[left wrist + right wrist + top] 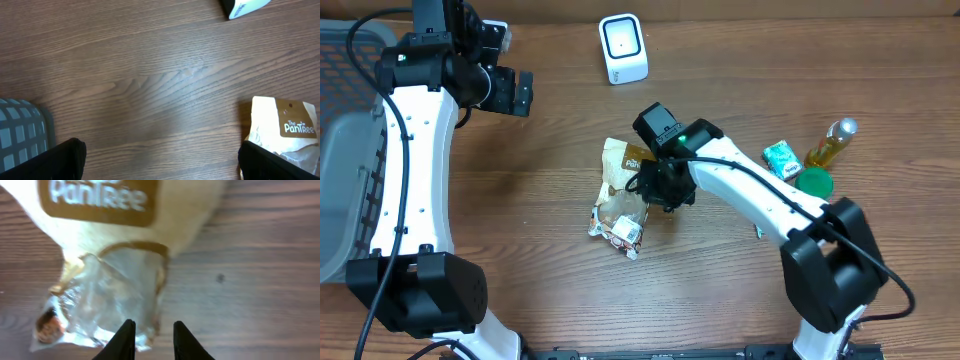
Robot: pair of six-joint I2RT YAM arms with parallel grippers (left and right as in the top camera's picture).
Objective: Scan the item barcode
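You have scanned nothing yet: the snack bag (618,205) lies on the table (550,200), well apart from the scanner (622,48). The right fingers (125,340) hover narrowly parted at its edge; the left fingers (60,160) are spread wide and empty.

Your left gripper (160,162) hangs wide open; your right gripper (152,340) points down (jaws barely parted).
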